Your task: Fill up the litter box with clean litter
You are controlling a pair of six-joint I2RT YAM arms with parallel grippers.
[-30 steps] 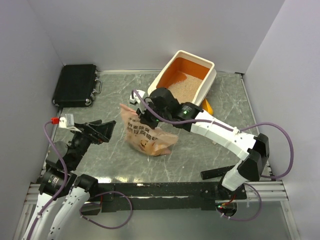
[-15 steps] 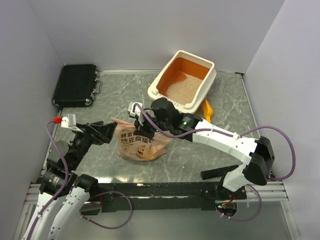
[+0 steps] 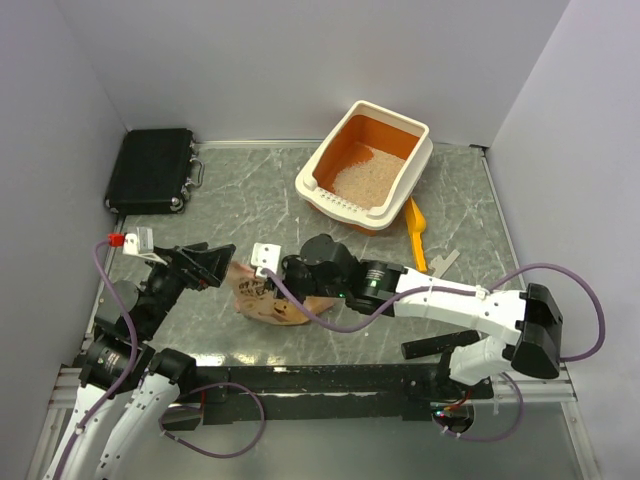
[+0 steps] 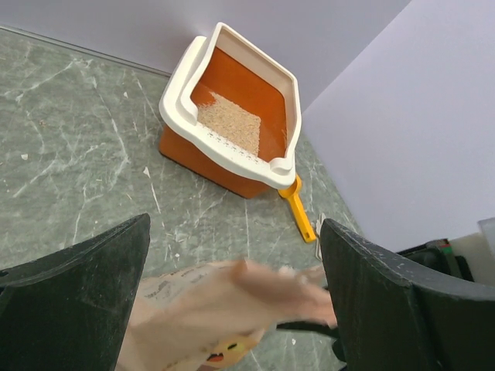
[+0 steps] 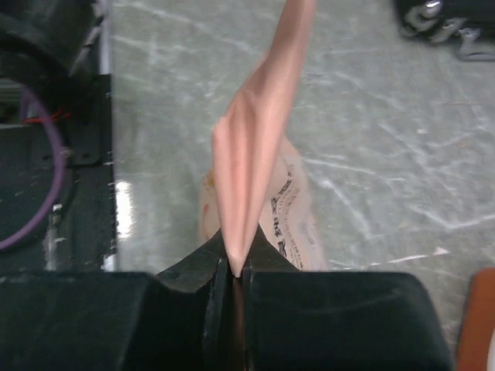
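The litter box (image 3: 322, 150), cream outside and orange inside, stands at the back right with a patch of pale clean litter (image 3: 362, 172) on its floor; the left wrist view also has the box (image 4: 179, 85) and litter (image 4: 232, 124). My right gripper (image 3: 287, 273) is well above the table's middle, shut on a fold of the peach-pink printed bag (image 3: 262, 302). In the right wrist view the jaws (image 5: 234, 267) pinch the bag's fold (image 5: 259, 147). My left gripper (image 3: 215, 262) stands open just left of the bag, whose blurred body (image 4: 224, 301) lies just beyond its fingertips, untouched.
A yellow-orange scoop (image 3: 416, 232) lies on the table right of the box, also in the left wrist view (image 4: 298, 212). A black case (image 3: 152, 170) sits at the back left. A black strip (image 3: 440, 345) lies near the right arm's base. Walls enclose three sides.
My right arm has swung the bag away from the litter box, down and toward the front, so the bag now rests low on the table. The left arm has stayed put.
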